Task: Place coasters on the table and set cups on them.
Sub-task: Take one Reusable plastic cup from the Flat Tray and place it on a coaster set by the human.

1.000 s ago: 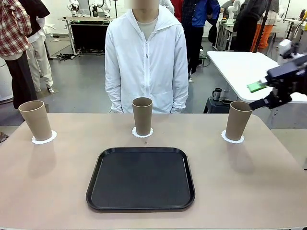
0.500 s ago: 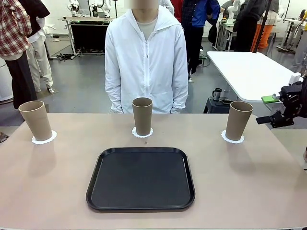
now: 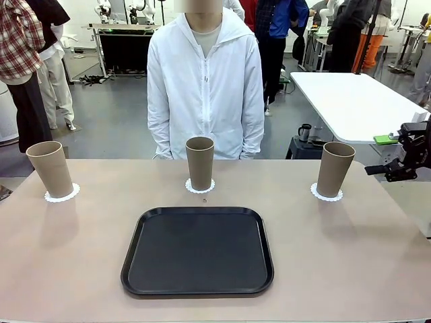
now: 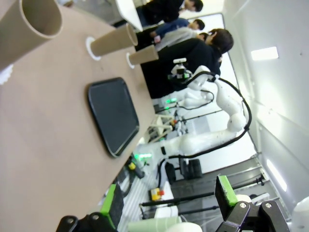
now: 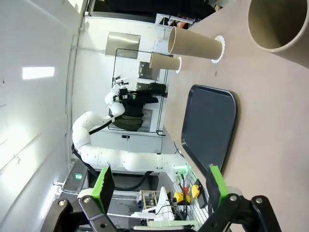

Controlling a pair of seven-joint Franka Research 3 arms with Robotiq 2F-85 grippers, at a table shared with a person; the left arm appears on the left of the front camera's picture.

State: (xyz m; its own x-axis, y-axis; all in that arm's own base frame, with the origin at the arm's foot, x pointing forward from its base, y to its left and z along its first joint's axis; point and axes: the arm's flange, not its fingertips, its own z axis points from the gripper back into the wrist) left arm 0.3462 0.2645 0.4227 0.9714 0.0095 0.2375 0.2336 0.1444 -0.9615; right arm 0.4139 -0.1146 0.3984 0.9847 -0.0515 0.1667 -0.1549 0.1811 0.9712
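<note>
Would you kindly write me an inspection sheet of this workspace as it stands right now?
Surface: beige table, smooth; a tiny dark speck near the middle cup.
Job's things: three tan cups, left, middle, right, each upright on a white coaster.
Clutter: black tray, nothing on it, in front of the middle cup.
Grippers: right claw off the table's right edge, open, holding nothing; left claw open, holding nothing.
Cables: nothing seen on the table.
Surroundings: person in a white jacket standing at the far side; white-topped table behind with a small dark mug beside it.
</note>
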